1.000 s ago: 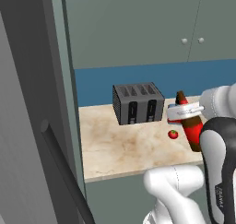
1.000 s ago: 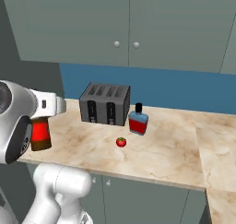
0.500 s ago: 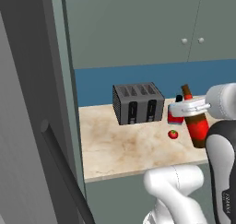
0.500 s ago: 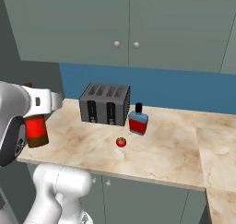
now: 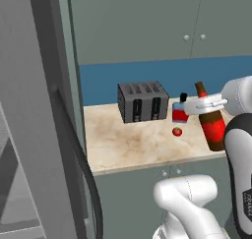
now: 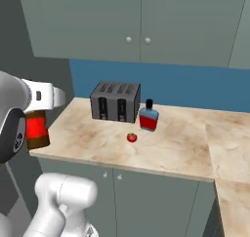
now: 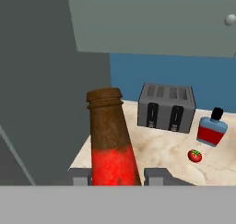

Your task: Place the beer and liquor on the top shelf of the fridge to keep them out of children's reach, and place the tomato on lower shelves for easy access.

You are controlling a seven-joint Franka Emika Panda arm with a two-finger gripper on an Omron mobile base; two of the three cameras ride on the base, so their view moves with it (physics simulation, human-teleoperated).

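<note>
A: jaws status? where's the beer?
B: gripper clamped on it, bottle upright, held above the counter front edge. Farther back: tomato, then liquor right beside the toaster by the wall.

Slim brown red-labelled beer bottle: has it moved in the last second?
Yes: the bottle has shifted left, away from the dark grey toaster, in the right base view.
</note>
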